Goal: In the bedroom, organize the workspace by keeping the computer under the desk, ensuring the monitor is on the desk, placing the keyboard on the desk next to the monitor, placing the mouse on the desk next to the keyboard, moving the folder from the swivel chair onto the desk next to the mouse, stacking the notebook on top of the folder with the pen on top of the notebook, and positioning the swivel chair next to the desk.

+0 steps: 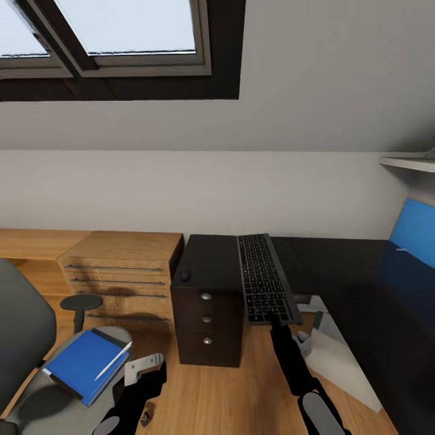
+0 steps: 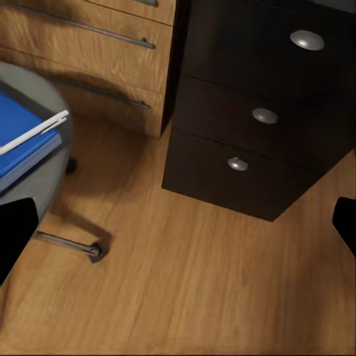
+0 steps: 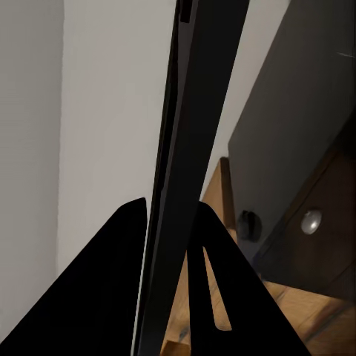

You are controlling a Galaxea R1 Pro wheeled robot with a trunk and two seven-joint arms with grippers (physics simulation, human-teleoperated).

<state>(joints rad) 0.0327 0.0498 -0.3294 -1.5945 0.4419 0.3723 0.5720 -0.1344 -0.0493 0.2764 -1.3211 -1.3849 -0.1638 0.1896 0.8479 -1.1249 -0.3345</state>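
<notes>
right wrist view: right gripper (image 3: 169,222) jaws pinching the flat keyboard (image 3: 189,148); left jaws apparently spread.

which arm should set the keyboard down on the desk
Right: the right gripper is already shut on the keyboard, held over the desk. The left gripper hangs open by the swivel chair.

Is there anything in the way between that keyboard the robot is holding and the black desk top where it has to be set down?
Nothing visible blocks it. The right gripper holds the keyboard by its near end, over the desk beside the drawer unit. A small dark object sits on the drawer unit, off to the side.
</notes>
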